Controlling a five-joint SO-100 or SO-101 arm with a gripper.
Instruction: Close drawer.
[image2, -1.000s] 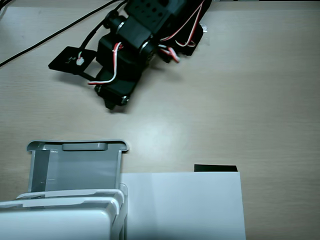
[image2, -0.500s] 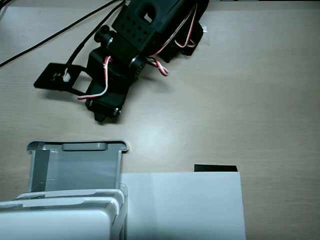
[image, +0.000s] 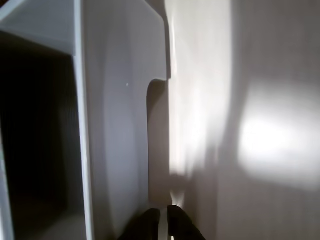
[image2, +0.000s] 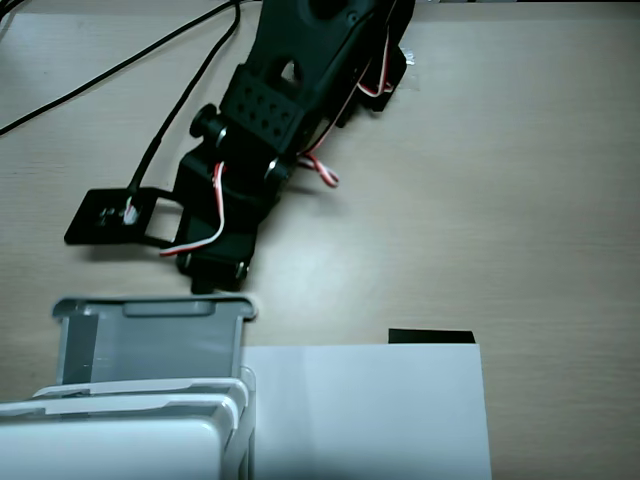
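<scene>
Pale wood-grain counter (image2: 520, 180) fills the fixed view, black cables (image2: 120, 65) trailing across its upper left. At lower left the grey drawer (image2: 150, 345) stands pulled out of the white cabinet (image2: 110, 440). The black arm's jaws (image2: 215, 280) meet its front lip, nearly closed in the wrist view. White paper (image2: 370, 410) lies right of it.

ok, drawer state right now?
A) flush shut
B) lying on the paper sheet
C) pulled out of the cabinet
C: in the fixed view the grey drawer juts out past the white cabinet, with the gripper at its front lip.
</scene>
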